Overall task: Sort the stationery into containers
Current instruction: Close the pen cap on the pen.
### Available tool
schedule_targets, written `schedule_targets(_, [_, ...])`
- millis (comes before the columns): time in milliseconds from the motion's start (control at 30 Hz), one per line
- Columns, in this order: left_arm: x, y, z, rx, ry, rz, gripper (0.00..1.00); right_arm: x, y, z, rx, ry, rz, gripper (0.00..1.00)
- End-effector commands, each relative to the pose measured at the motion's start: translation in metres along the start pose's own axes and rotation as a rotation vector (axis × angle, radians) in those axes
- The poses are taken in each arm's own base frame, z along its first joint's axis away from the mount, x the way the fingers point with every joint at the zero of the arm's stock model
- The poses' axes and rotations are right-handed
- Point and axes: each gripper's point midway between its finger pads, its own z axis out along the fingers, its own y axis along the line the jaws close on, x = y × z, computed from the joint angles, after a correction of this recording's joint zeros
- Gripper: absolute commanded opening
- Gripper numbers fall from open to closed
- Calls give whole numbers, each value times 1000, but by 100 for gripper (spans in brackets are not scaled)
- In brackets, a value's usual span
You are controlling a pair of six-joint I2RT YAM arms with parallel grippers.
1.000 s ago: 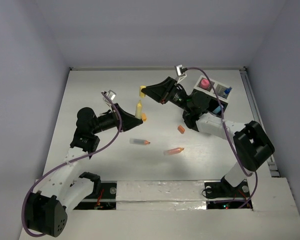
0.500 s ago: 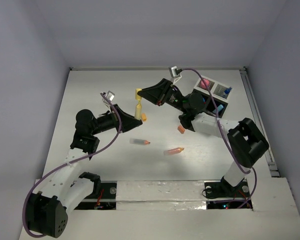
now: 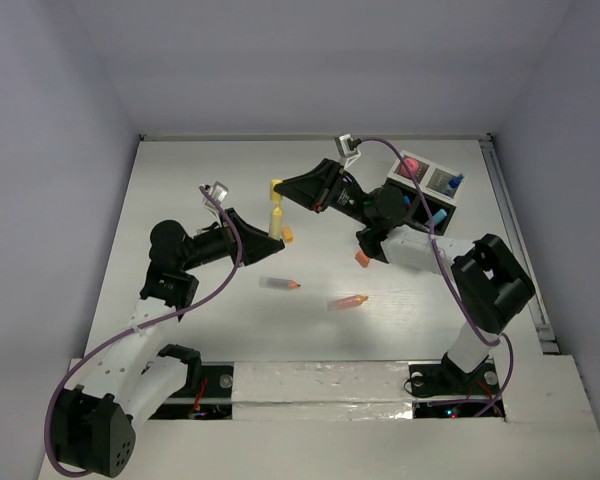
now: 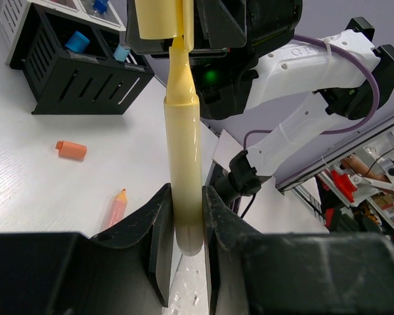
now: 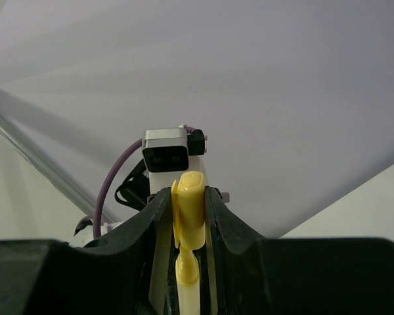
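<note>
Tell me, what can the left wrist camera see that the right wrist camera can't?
Only the left wrist view shows the black box, a small orange piece and an orange-tipped stick. Only the right wrist view shows the left arm's grey wrist camera. Both show the yellow pen: the left gripper clamps its body, the right gripper its cap.

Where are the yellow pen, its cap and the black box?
Yellow pen [image 4: 182, 164]: left wrist view, mid-barrel.
Yellow cap [image 5: 191, 210]: right wrist view, its middle.
Black box [image 4: 85, 84]: left wrist view, slotted side wall.
</note>
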Motion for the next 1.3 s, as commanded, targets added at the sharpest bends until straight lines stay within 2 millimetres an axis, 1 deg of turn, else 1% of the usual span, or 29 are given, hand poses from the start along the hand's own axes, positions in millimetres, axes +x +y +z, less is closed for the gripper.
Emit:
schedule_targets(0, [-7,-14,-3,48,-21,74,0,-11,38,5,-152,-32,-71,19])
schedule_targets(167, [-9,-12,-4,40,-30,78,0,-9,38,3,-158,-31,-61,19])
schedule_targets(267, [-10,-14,-4,44,-34,84,0,-7,35,2,-154,-25,-54,19])
schedule_targets(433, [-11,-15,-5,43,-41,88,0,-5,39,-1,-179,-24,-39,19])
schedule_targets(633, [-15,-18,-4,53,-54,99,0,0,38,-5,-203,-13,-7,19])
schedule_targets(667, [-15,-18,-4,52,-55,92,0,0,44,-7,-231,-17,3,19])
schedule_targets(700, [-16,-19,-4,53,-62,91,0,2,42,-7,-238,-13,10,19])
schedule_targets(733, [-20,-22,-4,63,-82,105,0,5,49,-7,-265,-9,20,19])
schedule_targets(800, [-23,-26,-5,74,-99,85,0,11,50,-6,-280,5,25,19])
schedule_targets(967, [-36,-32,-5,71,-152,100,0,14,61,-9,-313,7,14,19])
schedule_targets(1033, [-38,-31,-5,64,-165,97,0,17,67,-10,-328,11,12,19])
schedule_targets(1267, [-39,-36,-6,76,-173,92,0,16,75,-13,-331,9,5,19])
